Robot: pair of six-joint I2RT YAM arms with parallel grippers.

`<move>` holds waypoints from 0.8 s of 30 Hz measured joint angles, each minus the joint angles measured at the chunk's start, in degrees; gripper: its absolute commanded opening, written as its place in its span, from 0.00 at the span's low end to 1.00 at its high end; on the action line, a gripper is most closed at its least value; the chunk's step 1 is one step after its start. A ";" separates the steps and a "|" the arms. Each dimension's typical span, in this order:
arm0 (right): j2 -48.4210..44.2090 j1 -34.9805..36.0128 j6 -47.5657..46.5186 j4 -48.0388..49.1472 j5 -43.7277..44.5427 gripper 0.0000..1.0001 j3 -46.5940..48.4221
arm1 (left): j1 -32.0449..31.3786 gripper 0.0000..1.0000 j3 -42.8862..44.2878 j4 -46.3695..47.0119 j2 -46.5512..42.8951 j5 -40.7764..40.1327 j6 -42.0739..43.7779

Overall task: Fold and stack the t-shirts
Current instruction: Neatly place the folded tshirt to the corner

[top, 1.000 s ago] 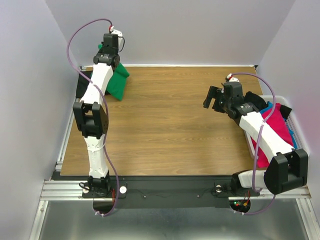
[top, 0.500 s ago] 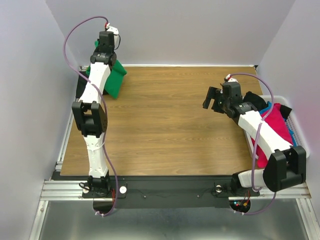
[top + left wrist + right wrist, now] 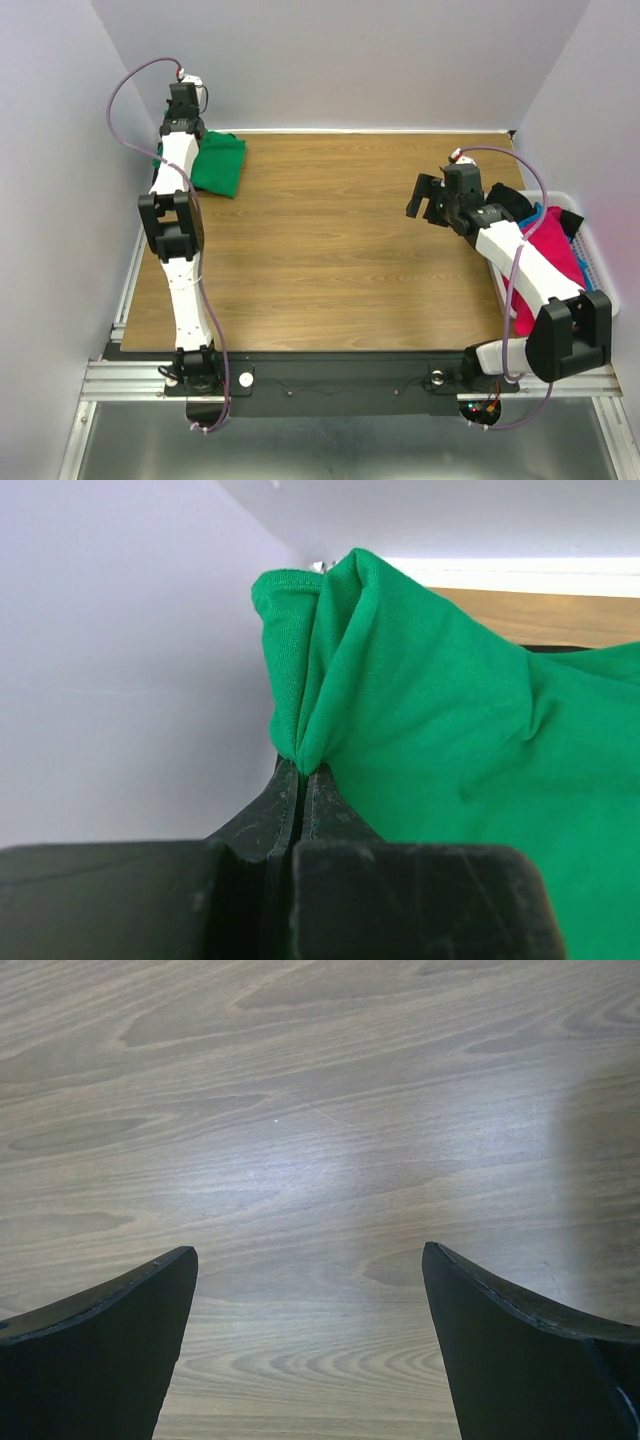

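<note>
Your left fingers (image 3: 285,805) are pressed together on a bunched fold of the bright green soft cloth t-shirt (image 3: 450,750). The cloth rises out of the tips, close to the pale left wall (image 3: 120,660). From above, the rest of that shirt spreads over the far-left corner of the brown wooden bench (image 3: 330,250), beside your outstretched left arm (image 3: 172,215). Your right fingers (image 3: 120,1330) stand wide apart and hold nothing, with bare wood below them over the right side of the bench. Past your right arm (image 3: 520,258), the white plastic basket (image 3: 598,262) at the right edge holds a magenta t-shirt (image 3: 555,250). Blue cloth (image 3: 541,212) and black cloth (image 3: 515,200) are bunched beside it.
</note>
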 measured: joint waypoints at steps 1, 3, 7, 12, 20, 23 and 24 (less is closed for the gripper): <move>0.04 0.00 0.00 0.00 0.02 1.00 0.00 | 0.70 0.00 0.00 0.17 0.57 0.37 -0.44; 0.22 0.00 -0.02 0.00 0.02 1.00 0.00 | 1.55 0.00 0.00 0.68 1.42 0.85 -1.09; 1.03 0.00 -0.02 0.00 0.00 1.00 0.00 | 2.71 0.00 0.00 1.29 1.95 0.92 -1.88; 1.51 0.00 -0.02 0.00 0.09 1.00 0.00 | 3.06 0.75 -0.07 1.20 1.99 0.07 -2.75; 1.62 0.00 0.00 0.00 0.22 1.00 0.00 | 4.13 0.99 -0.31 -0.79 0.96 -0.94 -6.75; 1.46 0.00 0.04 -0.02 0.22 1.00 0.00 | 4.42 0.99 -0.85 -3.26 -2.21 1.09 -9.73; 1.27 0.00 0.07 -0.04 0.20 1.00 0.00 | 4.42 0.99 -1.25 -3.82 -3.74 1.79 -10.82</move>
